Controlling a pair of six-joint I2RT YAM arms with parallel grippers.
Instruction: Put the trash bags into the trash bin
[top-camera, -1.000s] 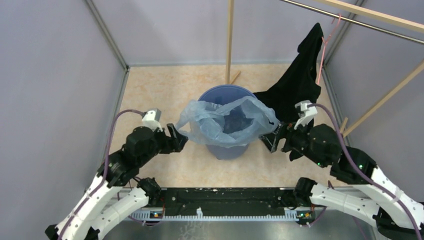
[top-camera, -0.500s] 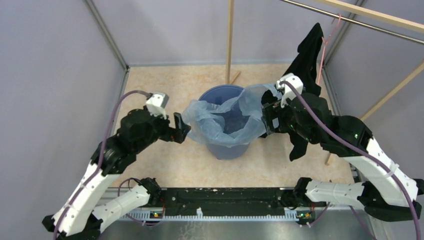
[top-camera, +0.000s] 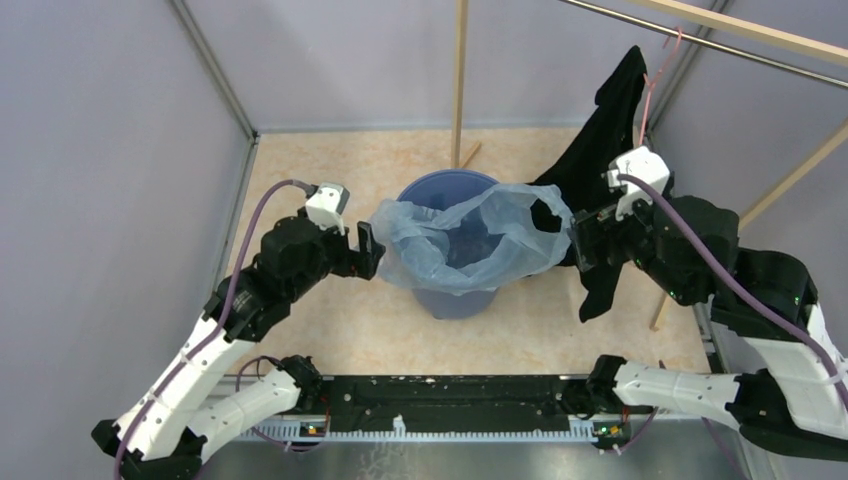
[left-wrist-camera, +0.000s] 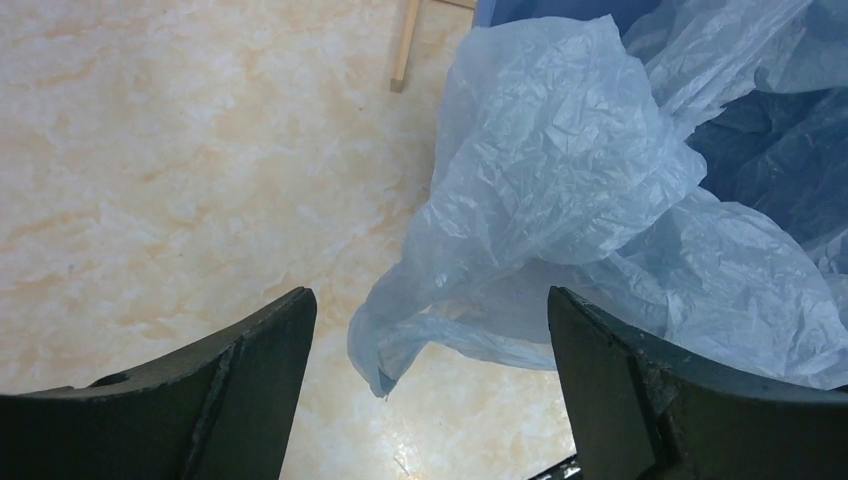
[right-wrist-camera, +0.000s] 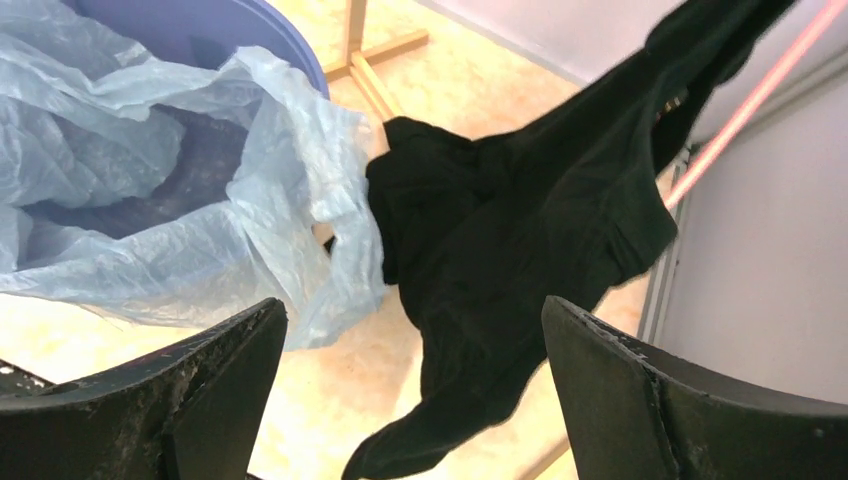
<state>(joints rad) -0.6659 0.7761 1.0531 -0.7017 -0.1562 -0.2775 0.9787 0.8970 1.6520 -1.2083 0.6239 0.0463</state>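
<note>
While bag (top-camera: 500, 245) overhangs bin (top-camera: 455, 300) rim, left gripper (top-camera: 368, 250), right gripper (top-camera: 580, 245) gape alongside.

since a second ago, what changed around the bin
Both grippers appear to have let go of the thin translucent light-blue plastic bag. The left gripper edged away from its base; the right gripper swung out rightward, leaving the bag's right edge past the rim. The round blue plastic bin stayed put, bag still draped over it.
</note>
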